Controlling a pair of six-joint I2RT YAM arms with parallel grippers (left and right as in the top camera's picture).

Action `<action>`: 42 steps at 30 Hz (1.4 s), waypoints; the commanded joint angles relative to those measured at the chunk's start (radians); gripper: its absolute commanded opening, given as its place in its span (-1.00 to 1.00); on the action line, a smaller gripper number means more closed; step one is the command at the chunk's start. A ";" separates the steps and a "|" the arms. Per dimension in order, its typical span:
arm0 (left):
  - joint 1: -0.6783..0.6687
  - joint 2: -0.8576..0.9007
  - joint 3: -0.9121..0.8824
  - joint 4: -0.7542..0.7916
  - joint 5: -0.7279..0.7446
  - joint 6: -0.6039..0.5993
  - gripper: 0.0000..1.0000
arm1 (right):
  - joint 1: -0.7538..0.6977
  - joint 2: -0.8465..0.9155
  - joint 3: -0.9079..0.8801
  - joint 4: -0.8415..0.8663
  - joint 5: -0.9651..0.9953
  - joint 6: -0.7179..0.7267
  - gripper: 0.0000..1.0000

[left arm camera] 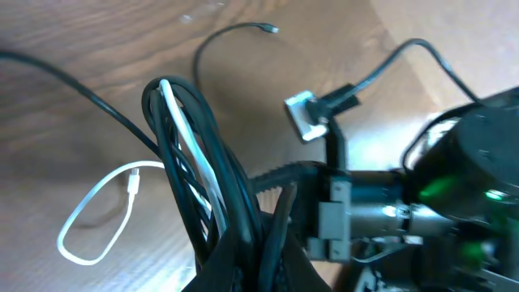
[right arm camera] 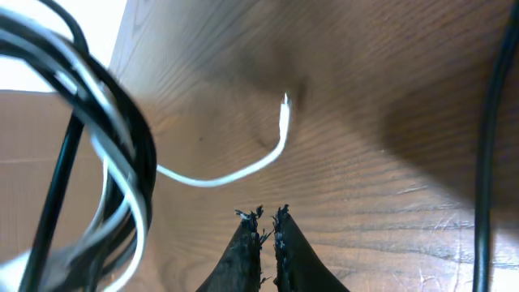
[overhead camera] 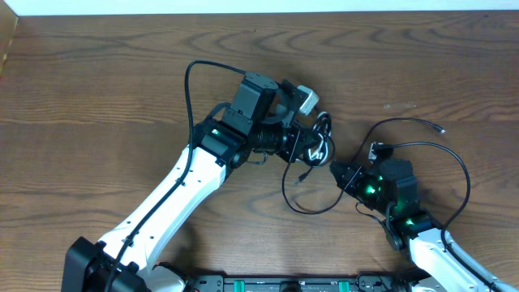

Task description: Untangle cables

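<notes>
From where I stand, the cables (overhead camera: 323, 136) are mostly gathered near the middle of the table (overhead camera: 97, 97). The left gripper (left arm camera: 243, 264) is clamped on the bundle (left arm camera: 190, 146) high up, so black strands and one white strand hang down from its fingers as a loop. A free length of the white cable (right arm camera: 219, 182) hangs curled in the air just beside it, with its small plug end above the table. A thin black cord (overhead camera: 405, 120) trails off in a loose arc to the right. The right gripper (right arm camera: 268, 217) hovers near that white tail with its fingers together. As far as the close view lets me judge, there is nothing between them. These cords look light and floppy. Their smooth jackets should slide over one another but snag where loops cross, so a hard tug would likely cinch the knot rather than free it. The little plugs look apt to catch on a loop as they pass through. To my eye the sensible place to take hold is the loose white tail, a little behind its plug. From there it could be drawn gently away from the bundle, with the left clamp as the anchor.
</notes>
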 commanded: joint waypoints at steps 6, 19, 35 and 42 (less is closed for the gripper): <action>0.000 -0.023 0.026 0.003 -0.066 -0.035 -0.85 | -0.015 -0.009 0.002 0.015 -0.026 -0.025 -0.87; 0.000 -0.023 0.026 0.005 -0.111 -0.217 -0.85 | -0.045 -0.011 0.002 0.032 -0.027 -0.010 -0.98; 0.000 -0.023 0.026 0.023 -0.111 -0.220 -0.85 | -0.044 -0.018 0.002 0.062 -0.080 -0.092 -0.97; 0.000 -0.023 0.026 0.023 -0.111 -0.220 -0.85 | -0.045 -0.018 0.002 0.062 -0.080 -0.092 -0.97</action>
